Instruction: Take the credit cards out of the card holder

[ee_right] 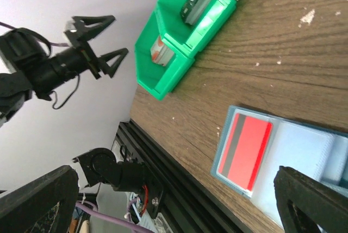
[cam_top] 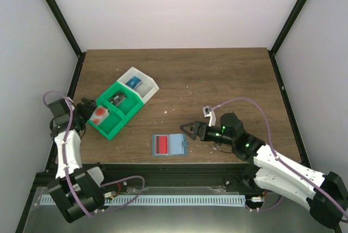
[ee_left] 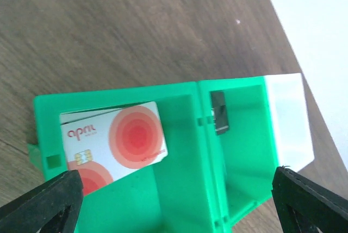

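- Sliding off the worktop is, in my judgement, the main risk. The flat blue-teal bifold card holder (cam_top: pixel 176 145) lies open at the middle of the near edge with nothing pinning it, so a tug on a card could drag it over.
- Pinching the pocket lip together with the thin card is a lesser risk, since the card lies flat.
- A green-and-white plastic compartment tray (cam_top: pixel 109 130) sits toward the left edge. Its nearest green compartment holds white credit cards (ee_left: pixel 117 138) with red round spots, at least two overlapping. The next compartment holds a small dark item (ee_left: pixel 219 112).
- The card holder has a red card (ee_right: pixel 244 149) with a dark stripe in its left pocket, not yet removed.
- The left gripper (cam_top: pixel 91 112) hovers over the tray's card compartment, fingers spread wide and grasping nothing.
- The right gripper (cam_top: pixel 186 130) sits just right of the holder, fingers spread and grasping nothing.
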You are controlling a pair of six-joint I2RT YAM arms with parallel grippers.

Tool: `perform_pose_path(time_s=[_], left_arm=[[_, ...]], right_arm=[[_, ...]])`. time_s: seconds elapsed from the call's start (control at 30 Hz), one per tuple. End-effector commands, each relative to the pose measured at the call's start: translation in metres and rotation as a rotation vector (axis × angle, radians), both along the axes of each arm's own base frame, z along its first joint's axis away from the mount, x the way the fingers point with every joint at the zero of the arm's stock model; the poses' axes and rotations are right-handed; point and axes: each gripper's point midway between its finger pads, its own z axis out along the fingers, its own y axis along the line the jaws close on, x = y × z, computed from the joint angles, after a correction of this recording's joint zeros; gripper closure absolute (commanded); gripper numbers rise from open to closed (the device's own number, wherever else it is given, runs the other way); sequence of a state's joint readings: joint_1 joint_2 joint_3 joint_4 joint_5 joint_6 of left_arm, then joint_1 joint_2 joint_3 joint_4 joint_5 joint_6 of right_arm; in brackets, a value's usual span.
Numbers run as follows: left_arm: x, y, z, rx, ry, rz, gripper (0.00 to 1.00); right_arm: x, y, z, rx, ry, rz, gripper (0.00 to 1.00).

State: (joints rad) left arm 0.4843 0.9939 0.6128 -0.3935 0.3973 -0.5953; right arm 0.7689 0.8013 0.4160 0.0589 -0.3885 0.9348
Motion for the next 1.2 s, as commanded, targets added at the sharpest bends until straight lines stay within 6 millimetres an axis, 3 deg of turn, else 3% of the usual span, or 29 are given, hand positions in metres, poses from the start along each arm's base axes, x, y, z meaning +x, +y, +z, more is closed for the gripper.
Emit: perform_pose_path(time_s=[0.0,0.2,0.33,0.5,0.63,0.8,1.03,1.17], left_arm=[[0.004,-0.012,0.032,0.021,-0.087,-0.089,0.03],[0.005,-0.048,0.054,0.040,-0.159,-0.223,0.10],[0.001,-0.077,0.064,0.011,-0.209,-0.341,0.24],[-0.011,-0.123,0.066,-0.075,-0.248,-0.515,0.43],[-0.026,-0.161,0.062,-0.149,-0.247,-0.634,0.57],[-0.051,-0.208,0.050,-0.253,-0.252,-0.733,0.60],[-0.072,-0.258,0.029,-0.299,-0.165,-0.844,0.68],[-0.078,-0.270,0.011,-0.294,-0.111,-0.866,0.74]], right_arm=[[0.002,-0.006,-0.008,-0.050,0.022,-0.023,0.00],[0.002,-0.006,-0.012,-0.071,0.019,-0.019,0.00],[0.003,-0.003,-0.024,-0.109,0.044,-0.006,0.02],[0.004,-0.002,-0.044,-0.127,0.105,-0.016,0.10],[0.000,0.003,-0.057,-0.114,0.147,0.014,0.24],[0.000,0.010,-0.070,-0.137,0.186,0.016,0.42],[-0.004,0.035,-0.080,-0.194,0.205,0.056,0.47],[-0.006,0.054,-0.080,-0.205,0.195,0.084,0.47]])
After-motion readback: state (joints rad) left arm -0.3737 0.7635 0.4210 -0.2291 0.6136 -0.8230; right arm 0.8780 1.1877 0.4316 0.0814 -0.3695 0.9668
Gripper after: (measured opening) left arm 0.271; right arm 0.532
